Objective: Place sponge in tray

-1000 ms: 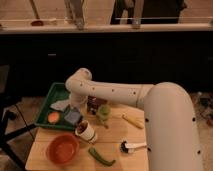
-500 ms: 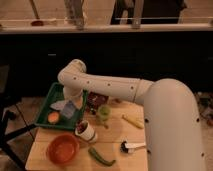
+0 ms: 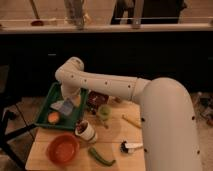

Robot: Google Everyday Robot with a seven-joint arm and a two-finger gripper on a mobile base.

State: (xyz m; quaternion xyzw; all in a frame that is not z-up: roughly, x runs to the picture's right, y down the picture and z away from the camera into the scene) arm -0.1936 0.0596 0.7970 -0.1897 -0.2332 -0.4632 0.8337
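The dark green tray (image 3: 46,111) sits at the table's far left corner. The blue-grey sponge (image 3: 67,107) shows inside the tray, near its middle, right under the end of my arm. My gripper (image 3: 70,99) hangs over the tray's right half, just above or at the sponge, and the wrist hides most of it. I cannot tell whether it touches the sponge. A paler whitish-grey flat piece (image 3: 59,104) lies beside the sponge. A small orange round thing (image 3: 53,117) lies in the tray's near part.
On the wooden table (image 3: 115,135) stand an orange-red bowl (image 3: 63,148), a white cup (image 3: 86,131), a green cup (image 3: 104,112) and a dark bowl (image 3: 95,98). A green pepper (image 3: 101,156), a yellow piece (image 3: 131,121) and a black-and-white brush (image 3: 131,146) lie right of them.
My arm's elbow has swung to the left and the gripper has moved left and higher over the tray. The blue-grey sponge now shows further from the tray's near right corner.
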